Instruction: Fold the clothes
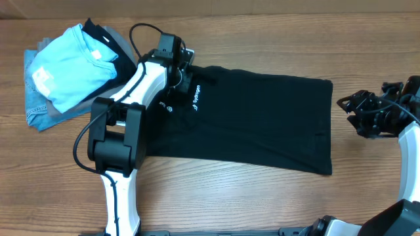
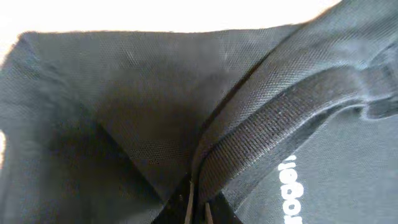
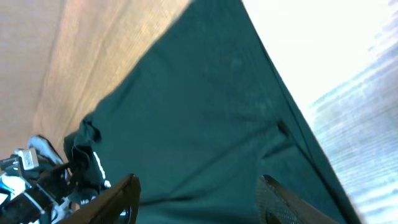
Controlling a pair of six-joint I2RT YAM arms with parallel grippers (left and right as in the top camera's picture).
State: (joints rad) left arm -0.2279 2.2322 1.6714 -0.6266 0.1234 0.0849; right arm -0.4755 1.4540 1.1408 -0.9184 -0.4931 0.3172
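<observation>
- While spread lengthwise across the wooden surface (image 1: 230, 196), lying mostly flat: black polo shirt (image 1: 262, 124), hem end straight and square, collar end bunched and partly hidden under the left arm.
- Down on the shirt's collar end: left claw (image 1: 181, 68), closed tight on a pinch of the black fabric.
- Seen from the left wrist, rising from that pinch: a raised ridge of cloth, with the ribbed collar band (image 2: 280, 118) running diagonally away along it.
- Just beside the pinch, on the shirt's chest: small white lettering (image 1: 195, 98), tilted.
- Off the shirt's hem end, near it but not touching: right claw (image 1: 349, 113), fingers standing well apart, clear of the cloth, pointed toward the shirt.
- Beyond the shirt's collar end, past the left arm: light blue T-shirt (image 1: 69, 65), folded, resting on top of a pile of grey and denim garments (image 1: 39, 113).
</observation>
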